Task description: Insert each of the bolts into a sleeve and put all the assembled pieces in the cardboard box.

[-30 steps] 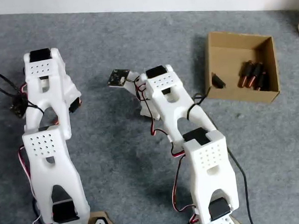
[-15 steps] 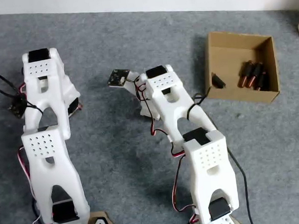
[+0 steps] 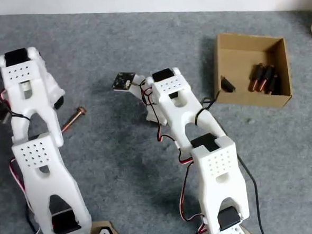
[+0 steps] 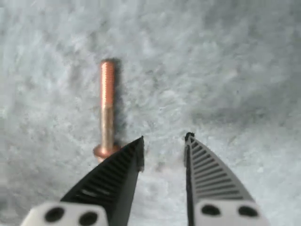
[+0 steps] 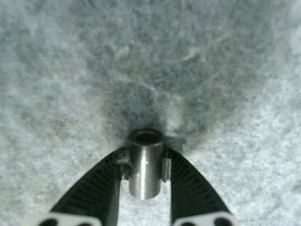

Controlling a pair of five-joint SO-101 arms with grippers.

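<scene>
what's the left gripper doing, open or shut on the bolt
Open. The left gripper has its fingers apart over the mat, and the bolt lies flat beside one of them, not between.

The left arm [image 3: 30, 103] swung aside (leftward), uncovering a copper bolt [image 3: 73, 120].

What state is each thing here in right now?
Left tool: open, empty.
Right tool: shut on the sleeve.
Sleeve: gripped, bore empty.
Bolt: lying loose, not in a sleeve.
Cardboard box: open-topped, several assembled pieces inside.
</scene>
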